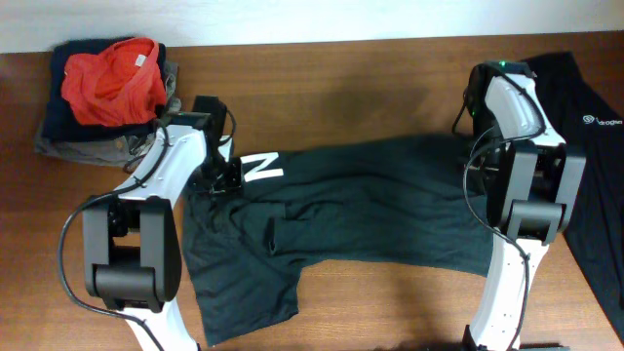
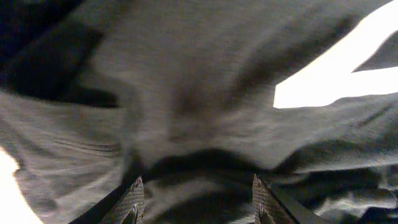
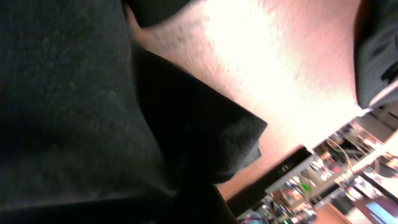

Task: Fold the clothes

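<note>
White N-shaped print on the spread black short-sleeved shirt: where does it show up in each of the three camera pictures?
Overhead: the white N-shaped print lies left of centre, near the cloth's upper edge.
Left wrist: a bright white patch at the right, cut off by the frame.
Right wrist: not in it.
Shared landmark: the black shirt itself, whose dark cloth shows in the left wrist and right wrist views too.

You are looking straight down from the overhead camera, taking in the whole table (image 1: 390,312). Your left wrist camera is pressing in very close on the black shirt (image 1: 370,205), facing its white print (image 2: 336,81), which the overhead view is also showing. Your right wrist camera is sitting just as close against dark cloth (image 3: 74,112), looking slantwise across bright tabletop toward the room beyond.
</note>
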Action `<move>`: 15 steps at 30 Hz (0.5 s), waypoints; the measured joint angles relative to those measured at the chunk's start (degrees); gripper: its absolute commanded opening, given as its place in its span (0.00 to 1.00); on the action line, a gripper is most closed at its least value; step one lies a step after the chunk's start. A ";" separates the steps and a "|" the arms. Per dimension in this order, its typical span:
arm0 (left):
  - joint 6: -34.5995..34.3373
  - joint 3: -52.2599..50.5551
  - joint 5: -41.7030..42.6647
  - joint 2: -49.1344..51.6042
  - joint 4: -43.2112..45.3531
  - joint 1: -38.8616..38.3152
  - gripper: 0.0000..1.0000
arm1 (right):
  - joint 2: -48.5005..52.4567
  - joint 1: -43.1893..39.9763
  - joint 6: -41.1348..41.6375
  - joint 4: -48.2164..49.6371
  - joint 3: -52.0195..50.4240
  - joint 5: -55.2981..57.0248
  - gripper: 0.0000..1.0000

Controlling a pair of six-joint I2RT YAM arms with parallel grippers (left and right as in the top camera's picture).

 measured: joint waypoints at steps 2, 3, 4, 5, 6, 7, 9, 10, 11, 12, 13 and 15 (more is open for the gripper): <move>0.00 0.00 -0.37 0.00 0.09 0.96 0.54 | 0.00 0.00 -0.02 0.04 -1.60 0.13 0.08; -0.02 0.00 -0.44 0.00 0.24 1.49 0.54 | 0.00 0.00 0.00 0.02 -2.14 0.17 0.10; -0.02 0.00 -0.57 0.00 0.42 1.99 0.54 | 0.00 0.02 -0.09 0.00 -2.56 0.35 0.14; 0.00 0.00 -0.61 0.00 0.57 2.54 0.54 | 0.00 0.00 0.04 0.02 -2.78 0.63 0.28; 0.00 0.00 -0.66 0.00 0.81 3.19 0.53 | 0.00 0.00 0.24 0.04 -2.86 0.98 0.41; 0.00 0.00 -0.76 0.00 0.90 3.63 0.53 | 0.00 0.00 0.20 0.02 -2.86 1.31 0.49; 0.00 0.00 -0.83 0.00 0.90 4.55 0.53 | -0.07 0.02 0.35 0.04 -2.86 2.32 0.99; 0.00 0.00 -0.83 0.00 0.90 4.90 0.53 | -0.22 0.00 0.20 0.02 -2.89 2.99 0.99; 0.00 0.02 -0.87 0.00 0.85 5.18 0.53 | -0.39 0.00 0.26 0.02 -2.95 3.61 0.99; 0.00 0.15 -0.87 0.00 0.66 5.42 0.53 | -0.76 -0.04 0.28 0.02 -3.06 4.24 0.99; 0.00 0.42 -0.87 0.00 0.20 5.46 0.53 | -1.22 -0.09 0.37 -0.02 -3.08 4.72 0.99; 0.00 1.33 -0.81 0.00 -0.70 5.33 0.52 | -2.16 -0.35 0.48 0.00 -3.06 5.49 0.99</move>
